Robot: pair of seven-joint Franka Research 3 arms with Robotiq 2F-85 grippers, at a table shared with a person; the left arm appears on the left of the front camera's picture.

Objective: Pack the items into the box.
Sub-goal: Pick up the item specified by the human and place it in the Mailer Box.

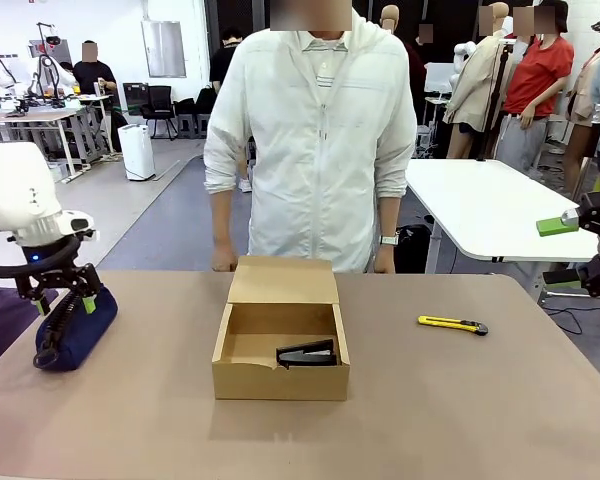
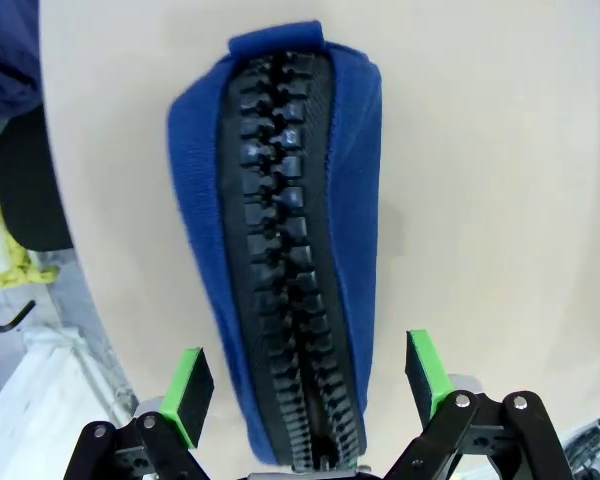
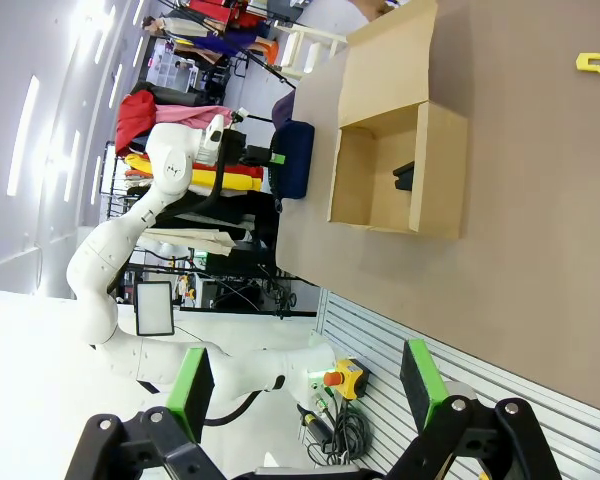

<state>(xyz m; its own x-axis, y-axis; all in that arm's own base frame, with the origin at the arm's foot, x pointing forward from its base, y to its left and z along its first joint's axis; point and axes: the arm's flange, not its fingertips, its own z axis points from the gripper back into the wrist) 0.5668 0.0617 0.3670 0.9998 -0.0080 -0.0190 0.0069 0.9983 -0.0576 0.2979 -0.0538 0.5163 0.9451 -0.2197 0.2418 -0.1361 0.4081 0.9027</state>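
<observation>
Left gripper (image 2: 308, 385) open astride pouch (image 2: 280, 200), stapler (image 1: 308, 353) in box (image 1: 280, 382)

Found the stapler (image 1: 307, 353) in the box (image 1: 280, 382), midway across the table (image 1: 450, 420); saw the pouch (image 1: 83, 322) well left of it, the utility knife (image 1: 452, 324) to its right, a person (image 1: 315, 150) behind.

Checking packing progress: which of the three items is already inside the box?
The small black stapler, inside the brown cardboard box. The navy-blue zippered pouch lies outside under the left pincer; the slim yellow utility knife lies right of the box.
</observation>
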